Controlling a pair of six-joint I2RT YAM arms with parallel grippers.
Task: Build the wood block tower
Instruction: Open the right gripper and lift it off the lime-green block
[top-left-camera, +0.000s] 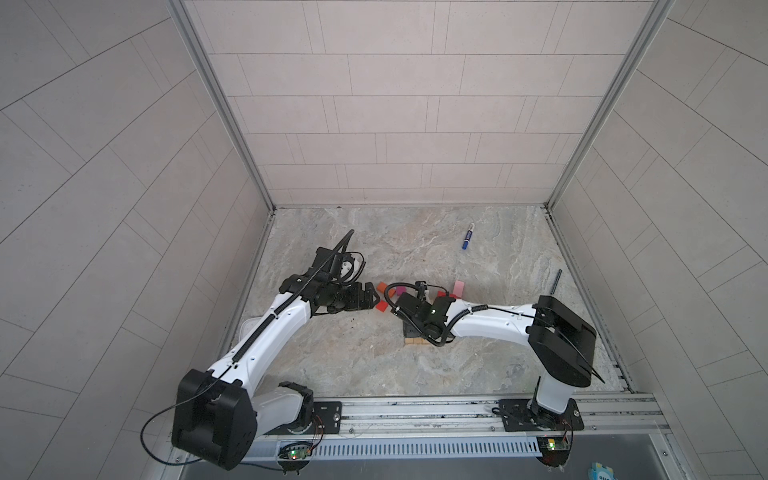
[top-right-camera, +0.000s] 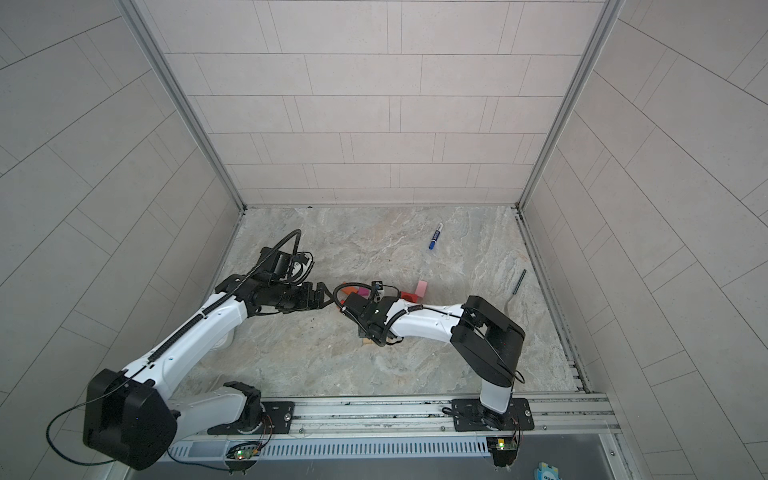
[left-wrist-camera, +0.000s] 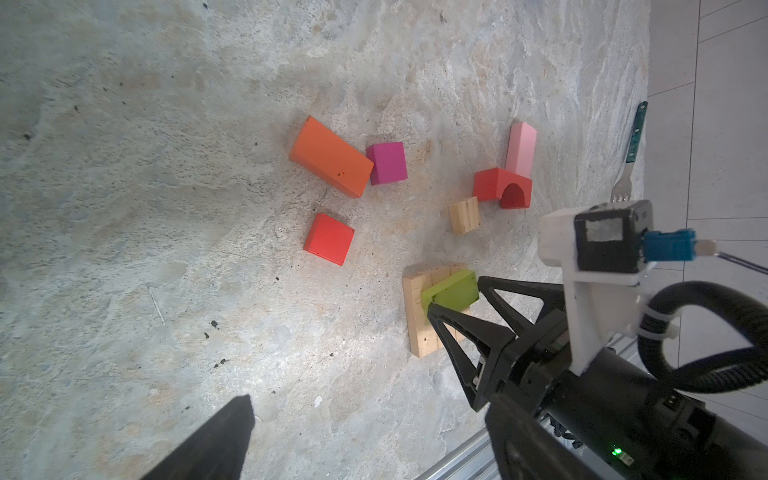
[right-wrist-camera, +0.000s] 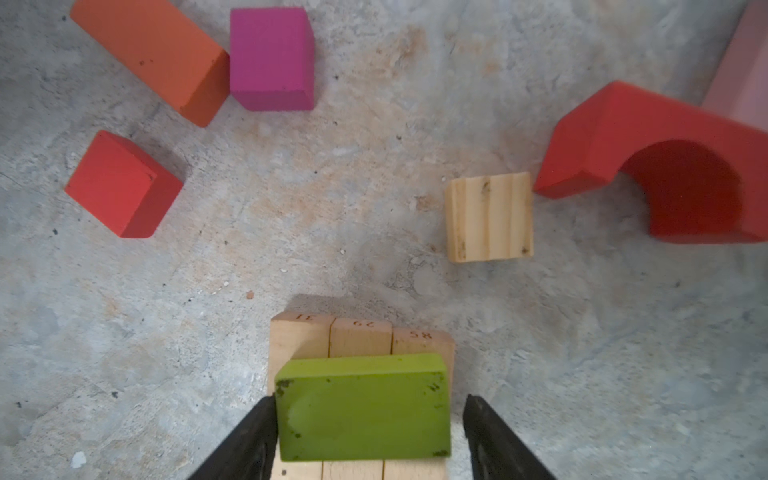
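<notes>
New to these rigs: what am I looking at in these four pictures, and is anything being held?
Two robot arms work over a stone-patterned table. Two pictures look down from overhead; two come from cameras on the wrists. The right gripper straddles a green brick lying on three tan planks, jaws open, not clamping it. The left gripper is open and empty. Loose nearby: an orange brick, magenta cube, red cube, red arch, pink brick, small tan block. A blue marker lies farther back.
</notes>
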